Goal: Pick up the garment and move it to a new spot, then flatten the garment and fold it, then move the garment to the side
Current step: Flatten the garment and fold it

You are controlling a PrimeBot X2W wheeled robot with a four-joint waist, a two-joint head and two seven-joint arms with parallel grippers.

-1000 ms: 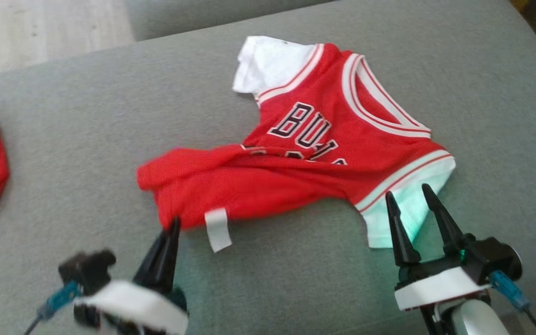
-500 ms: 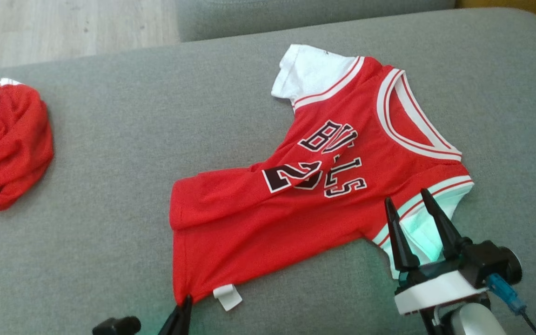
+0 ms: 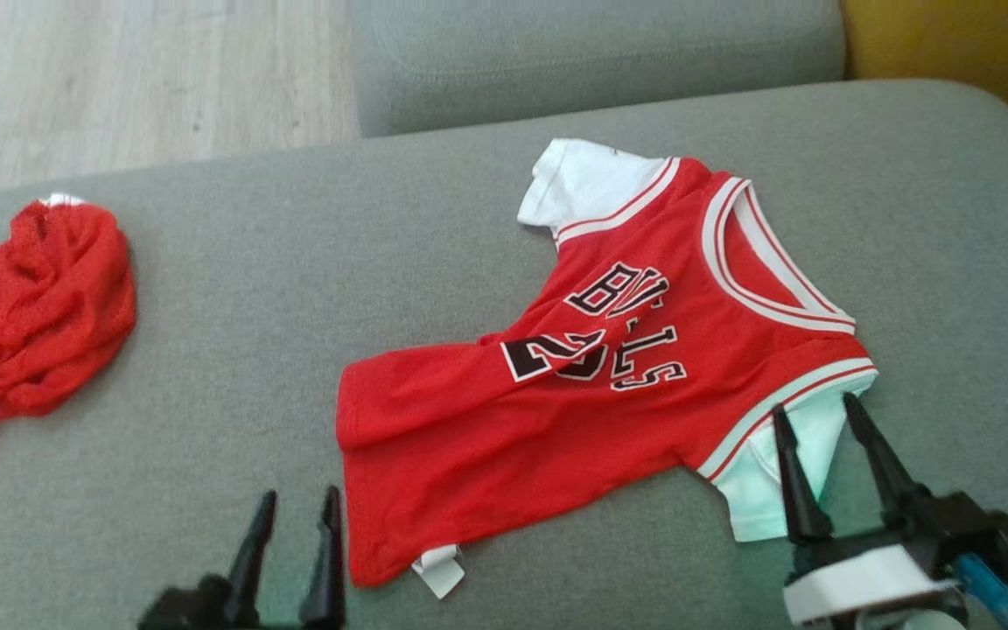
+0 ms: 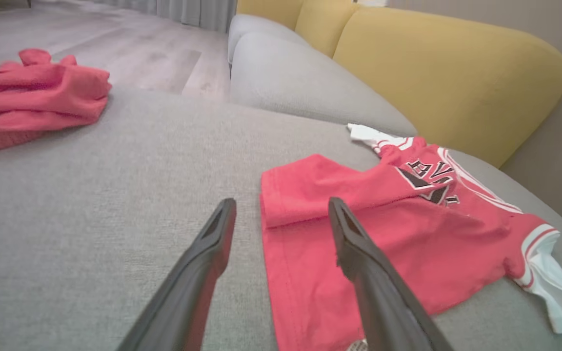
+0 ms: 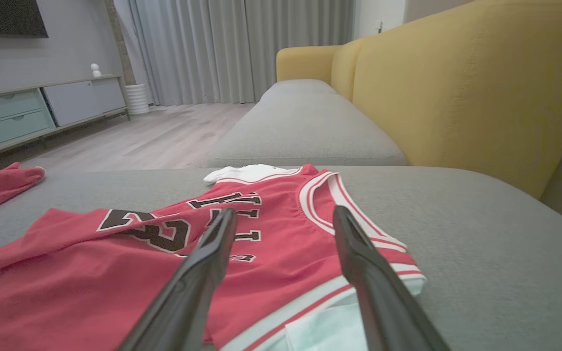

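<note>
The garment is a red basketball jersey with white sleeves, black lettering and a number. It lies on the grey cushion, with one flap folded across its lower half. My left gripper stands open just left of the hem corner, touching nothing. In the left wrist view the left gripper frames the garment's hem edge. My right gripper is open above the near white sleeve. The right wrist view has the right gripper hovering over the garment.
A second crumpled red cloth lies at the cushion's left edge. Another grey cushion and a yellow sofa back stand behind. Wooden floor lies beyond the far edge. A white tag sticks out at the hem.
My left gripper was shut on the hem corner and drew it toward me; it has now opened and let go. The camera view shifted. The right gripper stayed open.
</note>
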